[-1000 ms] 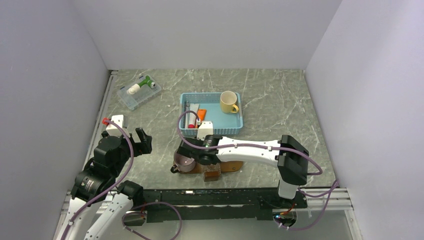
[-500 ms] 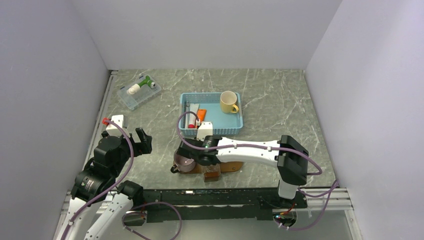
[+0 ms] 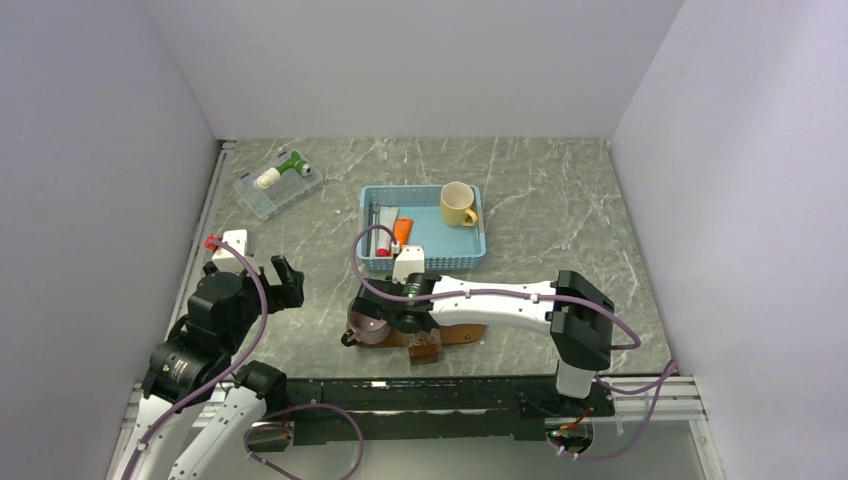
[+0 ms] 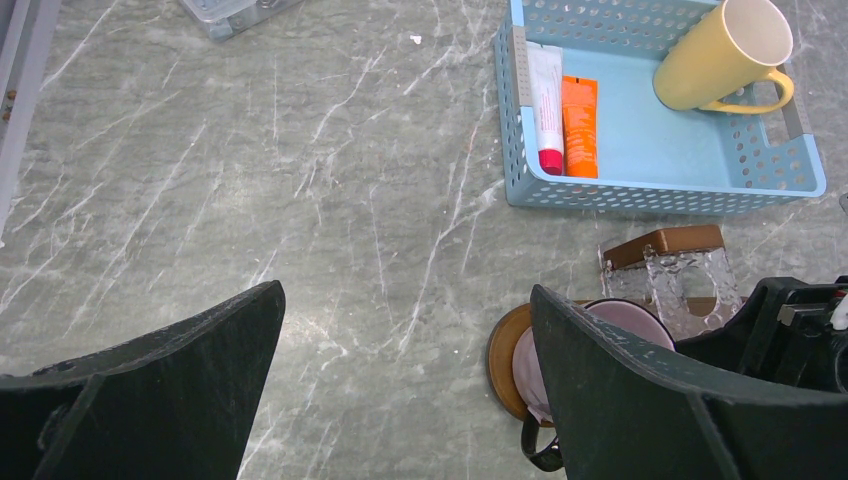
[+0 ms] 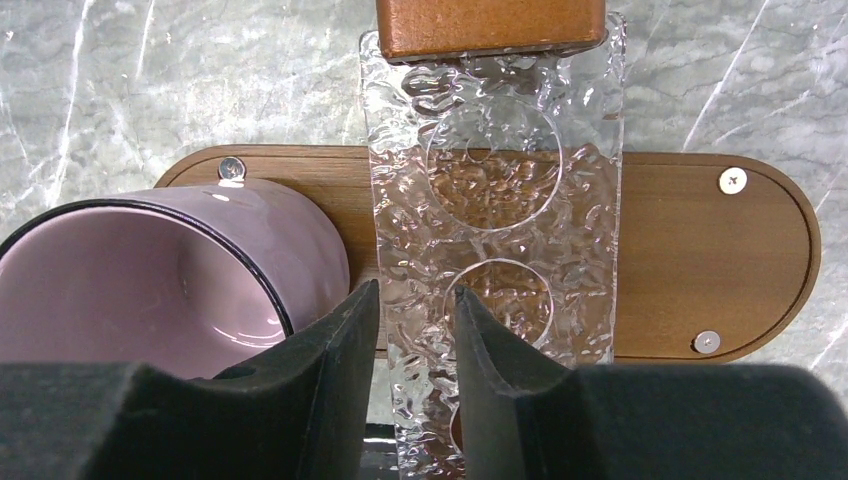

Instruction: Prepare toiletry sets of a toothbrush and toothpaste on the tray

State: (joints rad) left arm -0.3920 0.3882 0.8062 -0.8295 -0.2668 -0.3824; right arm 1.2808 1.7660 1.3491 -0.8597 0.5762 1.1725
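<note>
Grey veined stone tabletop between pale walls, seen from above: a blue basket [image 3: 425, 188] toward the back holds a yellow mug [image 3: 459, 204], the toothpaste [image 3: 402, 230] and, against its left wall, a thin pale stick that is probably the toothbrush [image 3: 373, 213]; nearer, the right gripper [image 3: 400, 318] hangs over the tray [image 3: 465, 333], where a pink mug [image 3: 368, 325] sits on the left end; the left gripper [image 3: 283, 282] is well apart to the left. From the left wrist, its jaws stand wide with nothing between them; the orange tube lies touching a white tube [image 4: 545, 100]. From the right wrist, the jaws are nearly together over the near end of a clear holder [image 5: 500, 150] lying across the tray's middle; whether they pinch it I cannot tell. The toothpaste is not on the wood yet, I judge; bare board shows mainly at the right end, so the holder wants handling without nudging the mug, and the toothpaste a pinch across its flat sides, clear of its neighbour.
</note>
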